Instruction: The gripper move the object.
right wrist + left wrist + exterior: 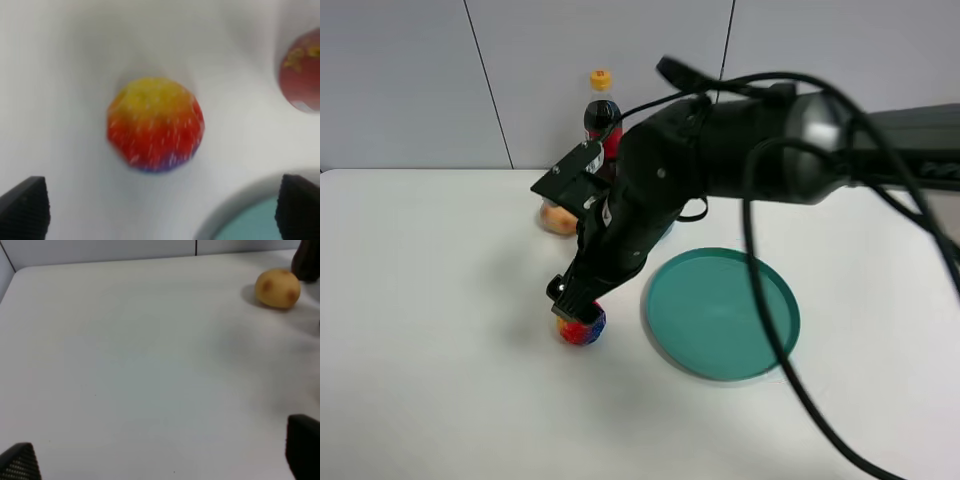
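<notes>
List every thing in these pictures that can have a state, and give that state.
rainbow ball, resting on the table, ungripped.
right gripper, open, above the rainbow ball.
left gripper, open, holding nothing.
teal plate, lying flat, empty.
bottle, upright, cap on.
tan fruit, resting on the table.

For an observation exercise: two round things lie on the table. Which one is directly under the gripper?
The bumpy red-and-yellow ball, beneath the right gripper; the plain tan fruit lies apart, by the bottle.
</notes>
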You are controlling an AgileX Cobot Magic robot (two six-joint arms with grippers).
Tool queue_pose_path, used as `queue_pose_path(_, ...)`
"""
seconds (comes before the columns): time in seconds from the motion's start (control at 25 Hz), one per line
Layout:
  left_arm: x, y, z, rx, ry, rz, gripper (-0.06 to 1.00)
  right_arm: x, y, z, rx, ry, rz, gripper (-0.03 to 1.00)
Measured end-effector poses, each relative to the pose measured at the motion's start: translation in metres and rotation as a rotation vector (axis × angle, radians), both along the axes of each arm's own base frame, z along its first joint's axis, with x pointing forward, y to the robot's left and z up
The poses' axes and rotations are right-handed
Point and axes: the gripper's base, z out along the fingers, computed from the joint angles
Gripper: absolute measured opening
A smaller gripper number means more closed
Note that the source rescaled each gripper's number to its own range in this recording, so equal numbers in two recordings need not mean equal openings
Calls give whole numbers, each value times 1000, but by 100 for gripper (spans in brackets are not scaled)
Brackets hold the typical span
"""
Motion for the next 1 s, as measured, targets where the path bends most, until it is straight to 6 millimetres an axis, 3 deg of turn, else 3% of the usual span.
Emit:
queue_pose_path(0.24, 0, 0, 0, 0, 0, 0, 100, -26, -23, 68, 146, -15, -16, 100)
queue_pose_path(0.36, 0, 0, 0, 0, 0, 0, 100, -30, -37, 88, 173, -47, -26, 100)
queue_pose_path(0.64, 0, 0, 0, 0, 0, 0, 100, 4, -91, 98, 124, -41, -200, 100)
queue_pose_path(0.84, 0, 0, 0, 0, 0, 0, 100, 26, -149, 104, 34, -38, -353, 100)
queue_pose_path(1.0, 0, 0, 0, 0, 0, 0, 100, 32, -195, 113, -20, -47, -486, 100)
